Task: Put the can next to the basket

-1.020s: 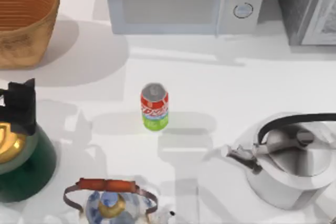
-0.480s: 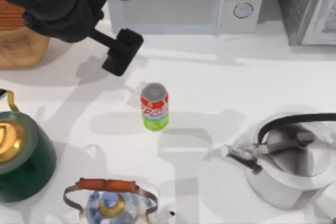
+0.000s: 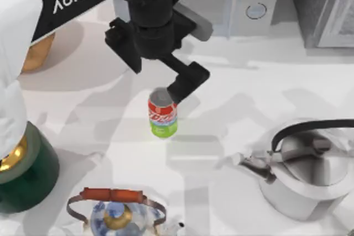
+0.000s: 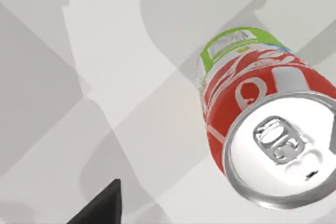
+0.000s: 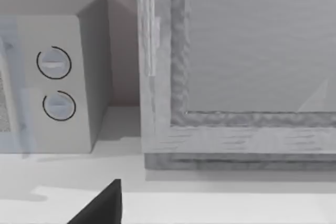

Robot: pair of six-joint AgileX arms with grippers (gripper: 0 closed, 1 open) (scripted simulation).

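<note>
One arm moving: the left gripper (image 3: 180, 89) has swung over from near the basket (image 3: 38, 53) and now hangs just above the can (image 3: 162, 115).
Can: upright mid-table, well apart from the basket.
Jaws: maybe spread; cannot tell.
Next: grab it.

left arm (image 3: 22, 37): white shell | black band, white "AGILE X" lettering | black wrist, black fingers (image 3: 188, 81)

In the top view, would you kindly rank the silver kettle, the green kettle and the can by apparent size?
1. Silver kettle, largest.
2. Green kettle, though the picture's edge and the left arm cut it off, so this is unsure.
3. Can, clearly smallest.
</note>
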